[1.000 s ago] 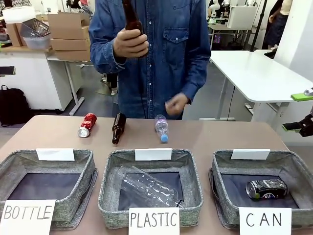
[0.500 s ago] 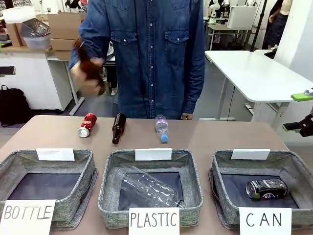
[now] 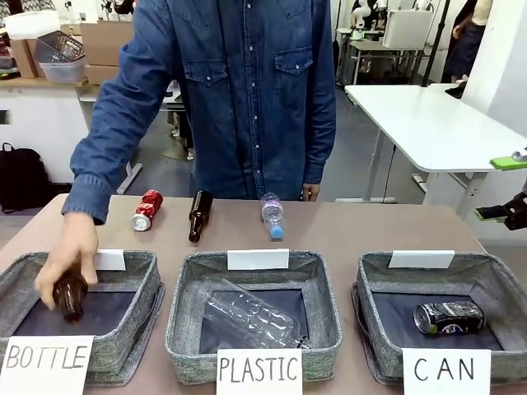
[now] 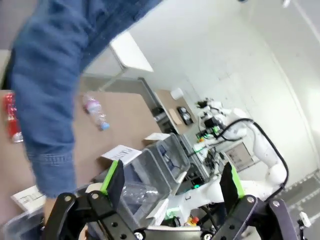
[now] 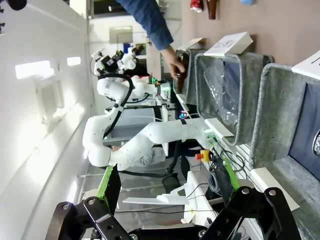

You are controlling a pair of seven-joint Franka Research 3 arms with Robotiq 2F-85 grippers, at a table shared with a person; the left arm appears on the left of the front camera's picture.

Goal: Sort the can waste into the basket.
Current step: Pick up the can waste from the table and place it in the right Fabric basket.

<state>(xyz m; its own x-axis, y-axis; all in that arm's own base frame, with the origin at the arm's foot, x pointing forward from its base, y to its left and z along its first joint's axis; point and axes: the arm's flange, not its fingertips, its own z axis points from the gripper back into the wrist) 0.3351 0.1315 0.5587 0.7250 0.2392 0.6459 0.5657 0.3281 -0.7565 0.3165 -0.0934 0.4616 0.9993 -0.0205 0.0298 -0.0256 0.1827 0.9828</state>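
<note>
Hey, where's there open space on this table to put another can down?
Bare tabletop lies right of the small plastic bottle, behind the CAN basket. That basket's floor left of the dark can is free too. Crowded: the red can and brown bottle row, and the person's hand over the BOTTLE basket.

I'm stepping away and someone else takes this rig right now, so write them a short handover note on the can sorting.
Left gripper: open, empty.
Right gripper: open, empty.
Dark can lies in the CAN basket: done.
Red can lies on its side on the table, far side, left of centre: left to sort.
The person's hand holds a brown bottle in the BOTTLE basket.
</note>
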